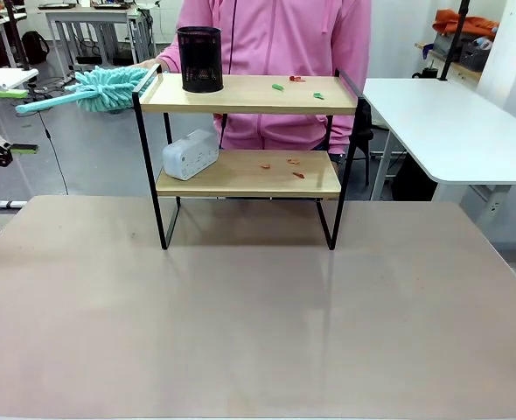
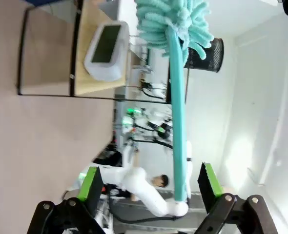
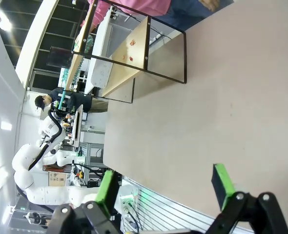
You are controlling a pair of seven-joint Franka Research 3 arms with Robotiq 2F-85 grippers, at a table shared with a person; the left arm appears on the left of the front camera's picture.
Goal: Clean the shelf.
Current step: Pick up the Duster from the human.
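- Shelf (image 1: 249, 94) stands at the 12 o'clock edge of the table (image 1: 240, 315).
- Top board: mesh cup (image 1: 199, 59) at the 9 o'clock end, contents can't be made out; green and red scraps (image 1: 278, 87) toward 3 o'clock.
- Lower board: white device with a dark screen at 9 o'clock, red bits (image 1: 298, 174) toward 3 o'clock.
- Left gripper (image 2: 150, 181) released; duster (image 2: 177, 97) handle runs between its spread fingers, head at the shelf's 9 o'clock rail.
- Right gripper (image 3: 164, 186) released, empty, over the table.
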